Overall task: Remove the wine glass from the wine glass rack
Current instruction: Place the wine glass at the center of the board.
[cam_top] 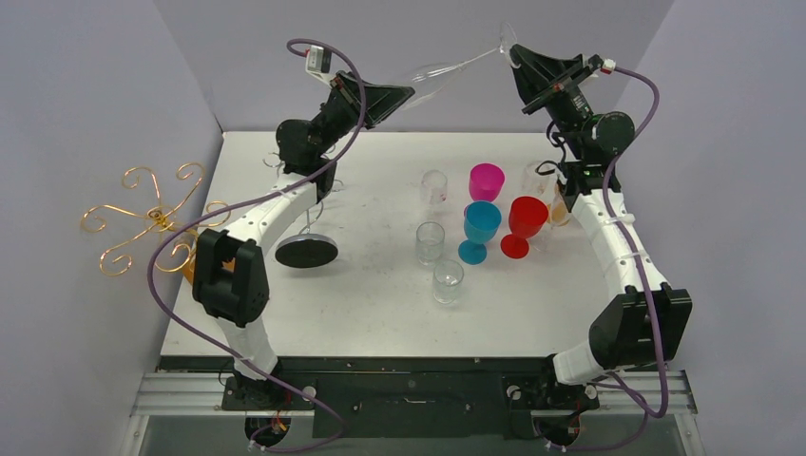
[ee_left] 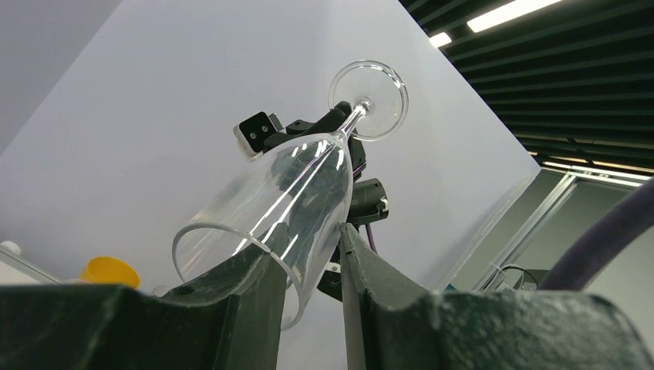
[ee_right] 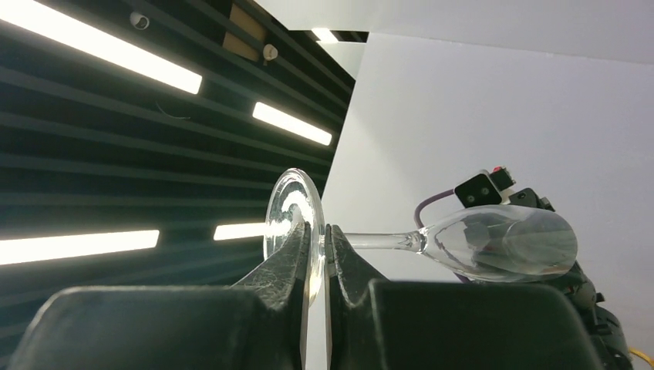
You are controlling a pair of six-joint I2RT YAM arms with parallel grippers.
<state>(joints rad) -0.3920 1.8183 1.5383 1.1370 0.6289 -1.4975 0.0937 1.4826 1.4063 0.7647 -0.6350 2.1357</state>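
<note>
The wine glass is already off the rack and is held nearly horizontal, high above the far edge of the table. Its foot is pinched by the right gripper. Its bowl is flanked by the left gripper and seemingly touched, though a firm hold cannot be confirmed. Only setting it down appears to be left. Bare tabletop is seen left of the cups, and the back wall is judged close.

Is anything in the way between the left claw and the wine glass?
No, nothing visible. The bowl of the wine glass sits right between the fingers of the left claw, and the right claw pinches its foot.
</note>
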